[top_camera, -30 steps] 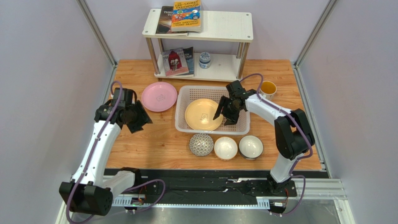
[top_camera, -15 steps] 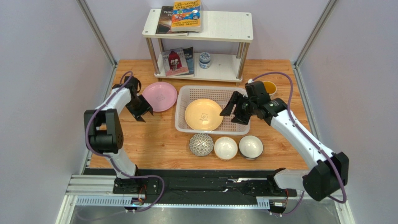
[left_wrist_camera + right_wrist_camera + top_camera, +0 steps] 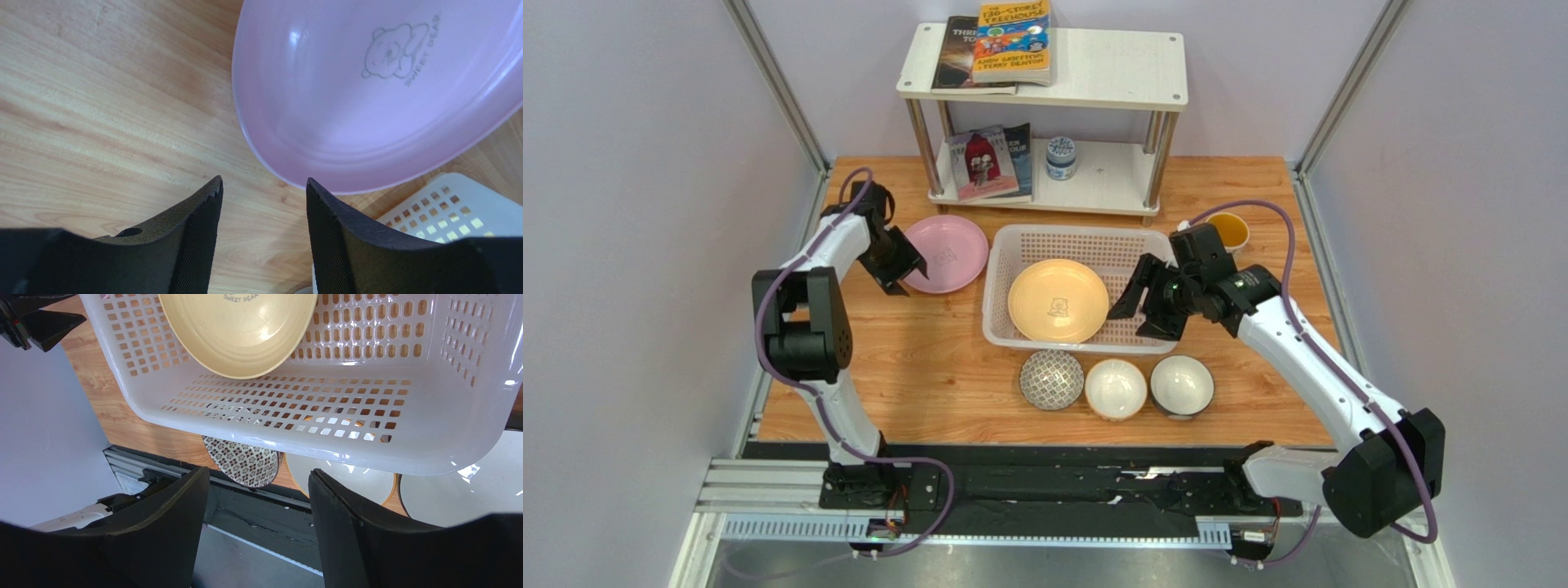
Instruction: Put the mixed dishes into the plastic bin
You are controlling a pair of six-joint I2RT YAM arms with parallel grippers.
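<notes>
Look at the pink plate (image 3: 380, 92). It is round and shiny, with a little bear drawn in the middle. It lies flat on the wooden table (image 3: 928, 368), just left of the plastic bin (image 3: 1087, 243). The bin is white and full of little square holes. The pale yellow plate (image 3: 1058, 301) lies flat inside it. Three bowls sit in a row on the table in front of the bin: the grey patterned bowl (image 3: 1051, 379), then a white bowl (image 3: 1116, 387), then the other white bowl (image 3: 1181, 385). The mug (image 3: 1227, 230) with yellow inside stands near the bin's far right corner.

Your left gripper (image 3: 264, 187) is spread apart with nothing in it, and its tips sit just short of the pink plate's rim. Your right gripper (image 3: 258, 474) is spread apart too, holding nothing, over the right end of the bin.

Half a second ago your left gripper was a bit nearer to you. Now it has slid up close beside the plate. Your right gripper has moved a little toward the bin's near wall. No dish has moved
</notes>
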